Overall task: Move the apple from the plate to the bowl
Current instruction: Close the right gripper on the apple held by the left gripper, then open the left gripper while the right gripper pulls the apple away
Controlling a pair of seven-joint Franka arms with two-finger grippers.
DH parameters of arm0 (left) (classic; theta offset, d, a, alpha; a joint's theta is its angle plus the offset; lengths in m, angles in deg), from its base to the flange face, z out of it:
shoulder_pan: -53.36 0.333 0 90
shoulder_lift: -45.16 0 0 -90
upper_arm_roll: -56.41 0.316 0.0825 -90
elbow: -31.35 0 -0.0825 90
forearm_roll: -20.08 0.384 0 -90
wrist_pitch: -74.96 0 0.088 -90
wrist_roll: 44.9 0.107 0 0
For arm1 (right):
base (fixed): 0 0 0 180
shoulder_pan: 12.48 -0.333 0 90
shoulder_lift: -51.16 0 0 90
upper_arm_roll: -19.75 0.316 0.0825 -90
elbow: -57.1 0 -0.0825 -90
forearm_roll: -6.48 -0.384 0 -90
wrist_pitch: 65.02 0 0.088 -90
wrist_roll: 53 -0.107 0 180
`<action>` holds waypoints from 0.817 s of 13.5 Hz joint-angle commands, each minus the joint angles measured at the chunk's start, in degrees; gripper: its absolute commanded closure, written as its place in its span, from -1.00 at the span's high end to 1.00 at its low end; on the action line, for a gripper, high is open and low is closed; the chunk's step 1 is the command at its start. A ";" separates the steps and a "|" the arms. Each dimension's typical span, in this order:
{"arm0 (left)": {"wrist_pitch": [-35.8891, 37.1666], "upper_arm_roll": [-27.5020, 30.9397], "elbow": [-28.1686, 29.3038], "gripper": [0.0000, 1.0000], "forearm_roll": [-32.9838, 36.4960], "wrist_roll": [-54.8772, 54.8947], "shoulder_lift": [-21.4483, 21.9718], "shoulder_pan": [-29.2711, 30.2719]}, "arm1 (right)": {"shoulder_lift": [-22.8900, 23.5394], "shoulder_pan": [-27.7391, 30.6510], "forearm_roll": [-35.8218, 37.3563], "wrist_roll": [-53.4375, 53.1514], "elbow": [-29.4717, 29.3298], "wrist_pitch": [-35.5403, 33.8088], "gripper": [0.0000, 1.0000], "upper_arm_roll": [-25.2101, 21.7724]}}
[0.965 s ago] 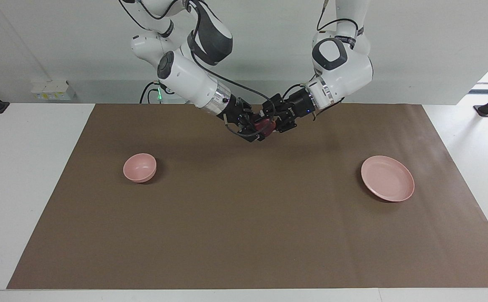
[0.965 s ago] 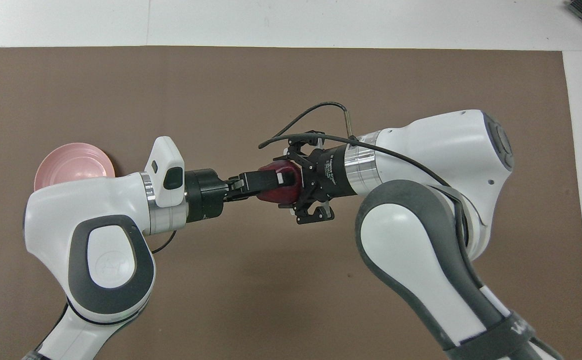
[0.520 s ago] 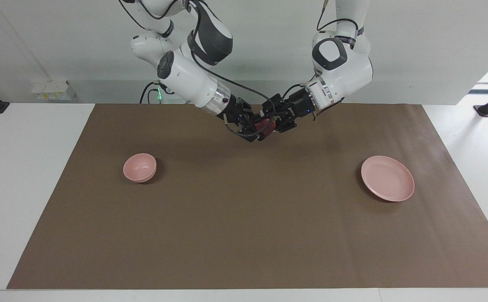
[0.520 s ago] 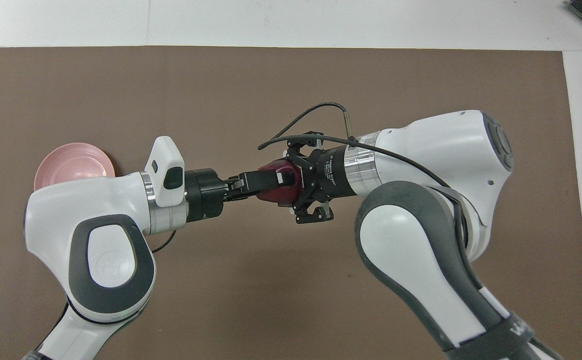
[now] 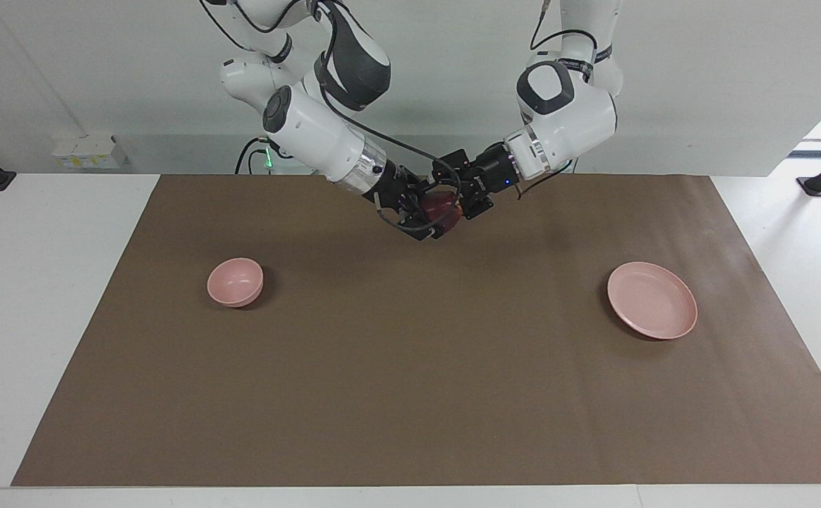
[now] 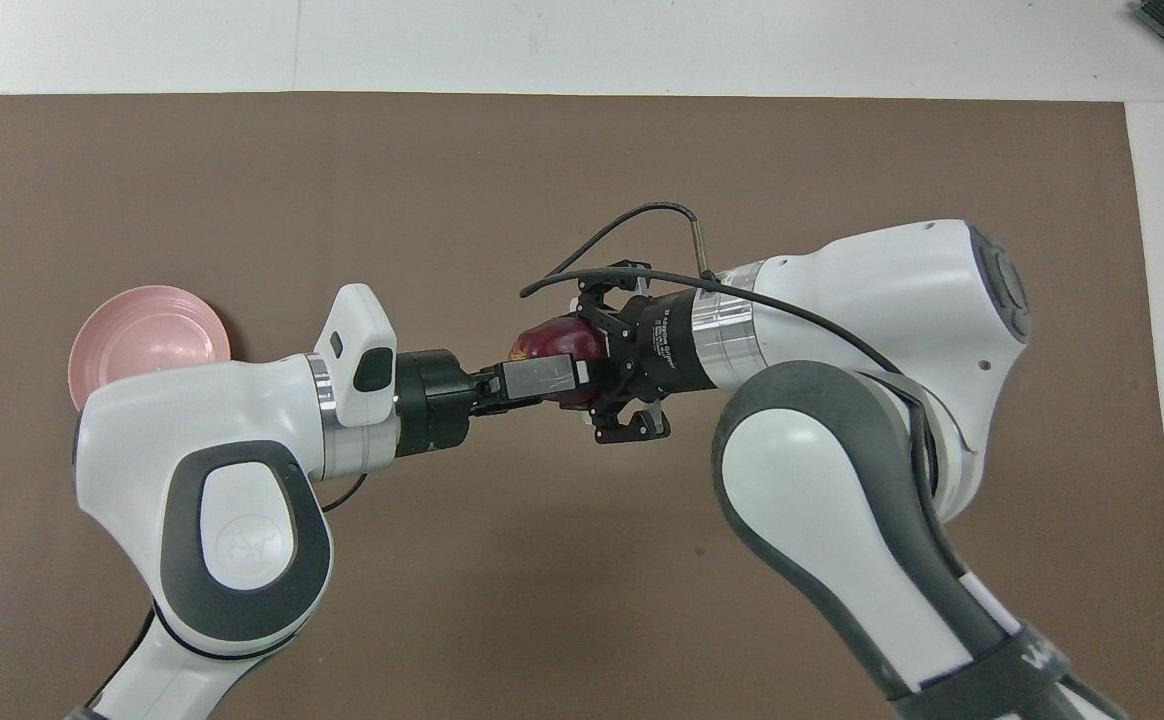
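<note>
Your right pincer gripped the apple above the counter; your left pincer stood fully open beside the apple.

The apple between the two black claws is dark red-maroon, with a yellowish speckled patch showing from overhead. The bowl and the plate, each well apart from the claws, are plain pale pink. The surface under the claws is flat brown, edged in white.
</note>
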 commanded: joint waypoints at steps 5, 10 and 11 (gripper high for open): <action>0.62 0.99 0.36 1.00 -0.87 -0.80 1.89 2.01 | -0.69 5.81 6.57 1.75 1.10 -5.88 -1.00 -0.33; 0.54 1.35 0.71 1.00 1.23 -3.16 3.65 6.67 | -0.43 12.06 19.23 5.85 1.19 -10.55 -1.00 -0.24; 0.63 1.35 1.06 1.00 3.85 -3.87 3.91 7.81 | -0.43 13.37 20.64 9.36 1.45 -10.64 -1.00 -0.24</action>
